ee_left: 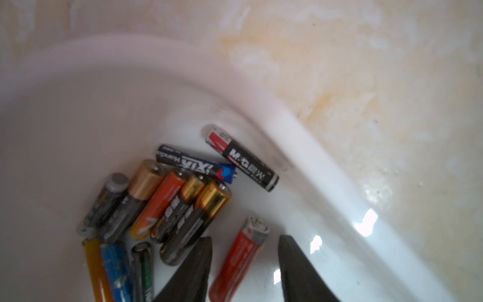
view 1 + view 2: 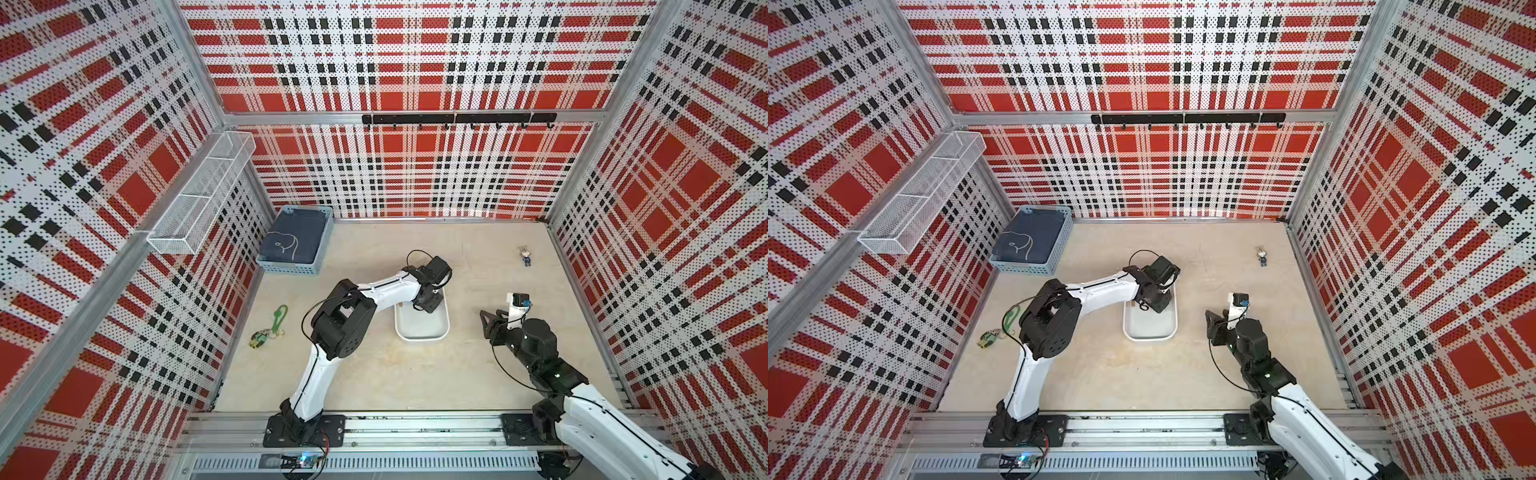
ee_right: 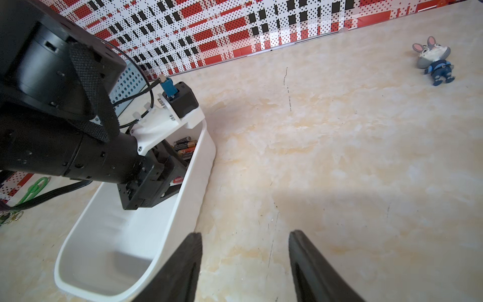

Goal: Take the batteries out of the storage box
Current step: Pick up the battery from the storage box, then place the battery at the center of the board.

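The white storage box point(image 2: 422, 337) sits mid-table, seen in both top views point(image 2: 1149, 336). My left gripper point(image 2: 430, 305) reaches down into its far end. In the left wrist view several batteries point(image 1: 167, 204) lie heaped in a rounded corner of the box point(image 1: 300, 130): black-and-gold, orange, blue and grey ones. A black-and-red battery point(image 1: 241, 157) lies by the wall. A red battery point(image 1: 239, 258) lies between the left gripper's point(image 1: 245, 238) open jaws, with a gap on either side. My right gripper point(image 3: 245, 234) hangs open and empty over bare table, beside the box wall point(image 3: 193, 183).
A light-blue basket point(image 2: 297, 241) with dark cloth stands at the back left. A green keychain point(image 2: 270, 326) lies left of the left arm. A rabbit figurine point(image 2: 525, 255) lies at the back right. A wire-mesh shelf point(image 2: 199, 195) hangs on the left wall.
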`<state>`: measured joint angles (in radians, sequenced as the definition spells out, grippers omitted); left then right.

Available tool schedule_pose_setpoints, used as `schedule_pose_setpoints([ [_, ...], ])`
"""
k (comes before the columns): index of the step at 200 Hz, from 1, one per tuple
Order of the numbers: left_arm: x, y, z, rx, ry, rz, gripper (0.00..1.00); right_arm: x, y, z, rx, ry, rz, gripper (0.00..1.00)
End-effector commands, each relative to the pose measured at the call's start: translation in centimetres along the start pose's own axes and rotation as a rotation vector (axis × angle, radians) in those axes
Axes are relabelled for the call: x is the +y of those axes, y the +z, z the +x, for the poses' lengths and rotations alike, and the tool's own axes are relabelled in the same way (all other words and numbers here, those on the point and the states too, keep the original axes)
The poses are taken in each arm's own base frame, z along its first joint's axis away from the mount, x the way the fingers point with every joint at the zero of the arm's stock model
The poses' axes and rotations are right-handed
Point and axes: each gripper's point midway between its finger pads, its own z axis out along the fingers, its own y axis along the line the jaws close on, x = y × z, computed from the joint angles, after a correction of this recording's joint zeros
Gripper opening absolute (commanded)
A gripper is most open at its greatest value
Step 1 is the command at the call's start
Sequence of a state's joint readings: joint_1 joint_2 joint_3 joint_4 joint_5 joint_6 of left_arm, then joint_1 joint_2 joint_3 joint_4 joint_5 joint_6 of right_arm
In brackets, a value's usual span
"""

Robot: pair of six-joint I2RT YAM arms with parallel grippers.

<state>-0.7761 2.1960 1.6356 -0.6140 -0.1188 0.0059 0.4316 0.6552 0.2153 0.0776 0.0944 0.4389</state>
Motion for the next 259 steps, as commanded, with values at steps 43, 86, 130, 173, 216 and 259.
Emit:
schedule_pose_setpoints([
  [43,-0.1,2.1,1.9,0.074,0.014,-0.01,0.04,-0.5,-0.2,-0.1,-0.026,0.014,0.017,0.61],
  [86,-0.5,-0.9,-0.4,0.012,-0.048,0.015,0.0,-0.5,-0.3,-0.1,-0.027,0.014,0.017,0.61],
  [130,1.4,-8.1,-5.4,-0.178,-0.277,0.035,0.0,-0.3,-0.3,-0.2,-0.029,0.011,0.008,0.61],
  [173,7.5,-11.4,-3.6,-0.235,-0.494,-0.055,0.0,-0.2,-0.4,-0.2,-0.032,0.008,0.0,0.61],
  [216,14.6,-10.2,2.8,-0.177,-0.682,-0.211,0.0,0.2,-0.3,0.0,-0.024,0.0,-0.02,0.61],
  [259,15.7,-5.8,7.0,-0.076,-0.708,-0.261,0.0,0.4,-0.2,0.1,-0.018,-0.009,-0.036,0.61],
])
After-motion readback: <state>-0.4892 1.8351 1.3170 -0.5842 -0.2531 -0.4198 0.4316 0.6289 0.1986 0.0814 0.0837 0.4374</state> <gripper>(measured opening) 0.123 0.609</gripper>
